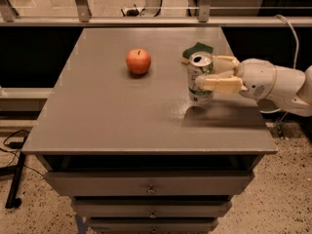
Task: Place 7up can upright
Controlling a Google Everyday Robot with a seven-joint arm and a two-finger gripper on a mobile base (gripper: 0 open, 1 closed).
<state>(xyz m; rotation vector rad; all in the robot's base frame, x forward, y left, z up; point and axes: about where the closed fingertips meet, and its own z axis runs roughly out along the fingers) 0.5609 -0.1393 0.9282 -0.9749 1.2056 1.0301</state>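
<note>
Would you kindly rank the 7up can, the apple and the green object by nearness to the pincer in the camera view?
The pincer reaches in from the picture's right.
1. the 7up can: held in the pincer itself.
2. the green object: just behind the can, toward the far edge.
3. the apple: farthest, off to the picture's left.

gripper (pixel 205 71) at table's (pixel 122 116) right side, clamped on can (pixel 200 95); near finger (pixel 222 85) covers mid-label, rest of print too blurred to read. can't tell if can base touches table. green thing (pixel 197 49) behind can half hidden, unidentifiable. arm (pixel 278 84) cut off at right edge, drawers (pixel 151 184) at bottom
</note>
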